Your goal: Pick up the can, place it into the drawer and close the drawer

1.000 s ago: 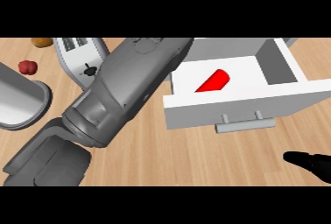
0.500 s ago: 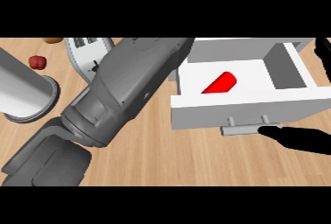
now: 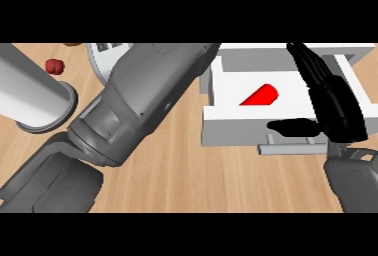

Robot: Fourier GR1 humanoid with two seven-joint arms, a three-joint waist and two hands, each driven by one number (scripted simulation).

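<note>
Wooden counter (image 3: 192, 170) held an open drawer (image 3: 229, 127); the right hand (image 3: 332, 105) lay open over it, empty, beside the red can (image 3: 260, 95).

A kitchen: a light wood-grain tabletop (image 3: 221, 175) carries a white pull-out drawer (image 3: 244, 125) with a grey bar handle (image 3: 291, 148), a tall white cylindrical container (image 3: 33, 97), and a small red fruit-like item (image 3: 54, 66) near the far edge.
</note>
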